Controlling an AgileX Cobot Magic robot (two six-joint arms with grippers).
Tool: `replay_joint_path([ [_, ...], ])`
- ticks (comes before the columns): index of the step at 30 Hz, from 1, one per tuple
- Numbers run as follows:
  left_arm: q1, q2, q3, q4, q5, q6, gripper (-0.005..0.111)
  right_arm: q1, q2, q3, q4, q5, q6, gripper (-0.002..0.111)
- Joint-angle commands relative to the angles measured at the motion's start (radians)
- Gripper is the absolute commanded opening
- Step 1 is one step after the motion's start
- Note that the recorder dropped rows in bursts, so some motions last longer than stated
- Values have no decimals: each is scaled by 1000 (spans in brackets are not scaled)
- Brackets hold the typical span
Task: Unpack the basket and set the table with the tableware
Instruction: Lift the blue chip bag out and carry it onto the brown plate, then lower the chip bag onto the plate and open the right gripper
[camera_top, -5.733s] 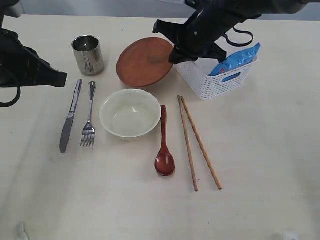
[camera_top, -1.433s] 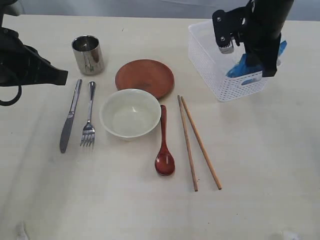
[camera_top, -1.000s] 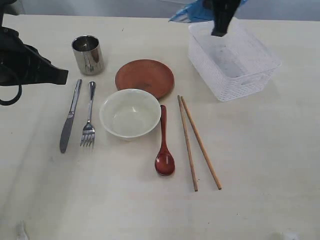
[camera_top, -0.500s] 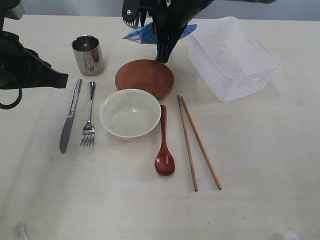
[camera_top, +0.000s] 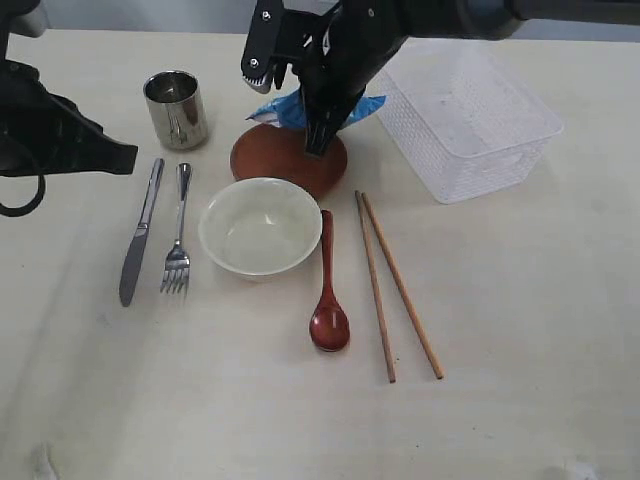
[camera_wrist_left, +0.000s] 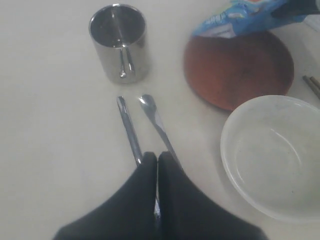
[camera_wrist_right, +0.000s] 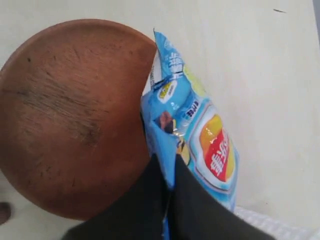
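Here, right hand (camera_wrist_right: 170, 169) clamped tight — pinching blue packet (camera_wrist_right: 210, 145) above plate (camera_wrist_right: 75, 125).

Basket (camera_top: 470, 120): white lattice, upright, toward worktop's (camera_top: 520, 330) far-right corner.
Bowl (camera_top: 260, 226): white, upright, mid-worktop.
Plate (camera_top: 270, 165): brown, flat, just behind bowl.
Cup (camera_top: 176, 110): steel, upright, far-left.
Knife (camera_top: 140, 235), fork (camera_top: 179, 235), spoon (camera_top: 328, 290), chopsticks (camera_top: 395, 285): flat, flanking bowl.

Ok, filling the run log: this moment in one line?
right gripper: shut on crisp packet over brown plate | left gripper: shut, empty | basket: empty

The left pincer (camera_wrist_left: 157, 158) hides the knife (camera_wrist_left: 128, 129) and fork (camera_wrist_left: 157, 122) beyond their handles; lettering on the crisp packet (camera_wrist_right: 200, 130) seems clear enough to read.
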Motion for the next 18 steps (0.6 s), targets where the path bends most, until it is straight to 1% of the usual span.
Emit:
replay_joint_path([
  [1,3,-5,4,0,-15,-2,0,12,-3,-5,31,8,5,0],
  [5,3,-5,4,0,-13,-2,0,31,-1,-5,34,13,5,0],
  [6,3,-5,4,0,-13,-2,0,35,-1,-5,34,24,0,2],
  [9,3,-5,4,0,-13,-2,0,45,-1,-5,34,53,-5,18],
  [11,3,-5,4,0,-13,-2,0,48,-1,-5,34,63,-1,32],
  [13,3,-5,4,0,-9,-2,0,48,-1,-5,34,69,9,41],
  [15,3,-5,5,0,-5,-2,0,48,-1,-5,34,78,15,46],
  [18,3,-5,5,0,-5,-2,0,50,-6,-5,34,99,20,47],
])
